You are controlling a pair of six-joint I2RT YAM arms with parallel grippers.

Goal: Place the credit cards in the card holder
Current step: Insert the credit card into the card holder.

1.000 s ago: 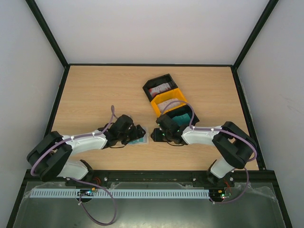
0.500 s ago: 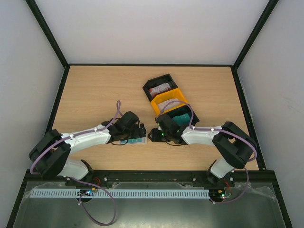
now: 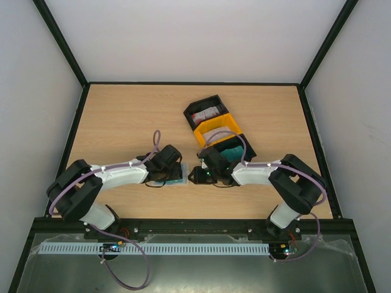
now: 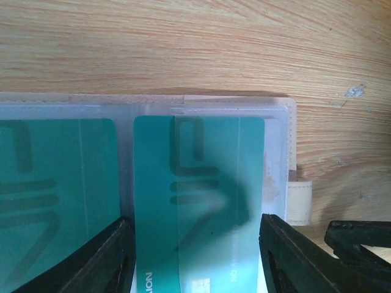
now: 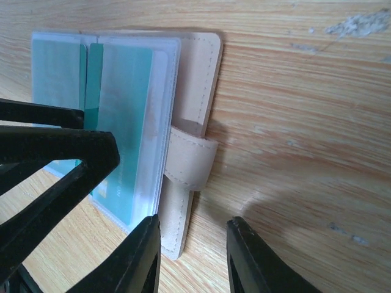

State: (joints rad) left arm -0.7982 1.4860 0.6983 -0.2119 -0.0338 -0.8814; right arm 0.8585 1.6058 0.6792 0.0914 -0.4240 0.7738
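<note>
The card holder lies open on the wood, beige cover down, clear sleeves up, and also shows in the overhead view. A teal credit card sits partly inside the right sleeve. My left gripper is shut on this card, one finger against each long edge. Another teal card fills the sleeve to its left. My right gripper is open at the holder's strap side, its left finger over the cover's edge and its right finger above bare wood.
A black-and-yellow three-compartment tray stands just behind the right arm, with a red-and-white card, a whitish card and a teal card in it. Both grippers nearly meet near the table's front.
My left gripper has stayed over the holder and its jaws have narrowed onto the teal card. The right gripper has edged slightly left.
</note>
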